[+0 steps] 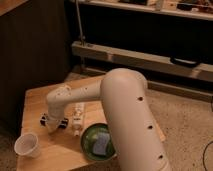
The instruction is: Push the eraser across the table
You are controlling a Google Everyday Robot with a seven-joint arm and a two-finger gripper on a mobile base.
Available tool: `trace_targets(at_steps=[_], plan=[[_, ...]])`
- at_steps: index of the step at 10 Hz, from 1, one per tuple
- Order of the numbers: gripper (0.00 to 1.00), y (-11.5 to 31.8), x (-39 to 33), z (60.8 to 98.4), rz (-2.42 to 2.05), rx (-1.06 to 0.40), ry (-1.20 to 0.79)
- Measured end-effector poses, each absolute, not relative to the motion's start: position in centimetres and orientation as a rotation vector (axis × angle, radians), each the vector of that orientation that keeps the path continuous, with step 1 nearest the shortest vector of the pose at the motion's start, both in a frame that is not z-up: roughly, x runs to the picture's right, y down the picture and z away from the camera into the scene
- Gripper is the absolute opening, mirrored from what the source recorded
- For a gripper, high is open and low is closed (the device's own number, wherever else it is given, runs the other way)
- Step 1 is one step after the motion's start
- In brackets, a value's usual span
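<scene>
Tool (pixel 54 124) nr table's (pixel 39 98) left edge

The thick white arm (pixel 125 110) comes in from 5 o'clock and bends over the table (pixel 40 97), a light-wood top. Its gripper (pixel 53 125) points down near the table's left edge, fingers closed, low at the surface. Dark pieces show at its 9 and 3 o'clock sides; what they are I cannot tell. Just beside it, at 3 o'clock, lies a white bottle (pixel 78 117). A green bowl (pixel 86 136) with something bluish inside sits at 4 o'clock from the gripper. A white cup (pixel 27 145) stands upright at 8 o'clock, near the table's edge.
</scene>
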State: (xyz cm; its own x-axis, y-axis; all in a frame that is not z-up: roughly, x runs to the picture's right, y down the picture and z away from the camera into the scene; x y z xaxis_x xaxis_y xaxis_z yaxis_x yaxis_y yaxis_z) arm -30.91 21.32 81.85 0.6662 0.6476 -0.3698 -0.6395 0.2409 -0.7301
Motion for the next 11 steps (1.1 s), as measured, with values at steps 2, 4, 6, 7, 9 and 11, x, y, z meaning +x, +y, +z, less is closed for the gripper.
trace_targets(at_steps=[2, 4, 6, 7, 9, 11], plan=[[0.00, 20.6, -30.3, 82.8, 0.915, -0.986, 0.005], [0.00, 19.4, -29.8, 83.7, 0.956, -0.983, 0.011], [0.00, 18.4, -29.8, 84.5, 0.986, -0.985, 0.013], [0.00, 18.1, -29.9, 84.6, 0.992, -0.986, 0.014], [0.00, 17.3, -30.1, 85.4, 1.008, -0.987, 0.023], [0.00, 16.6, -30.6, 85.9, 1.015, -0.990, 0.030]])
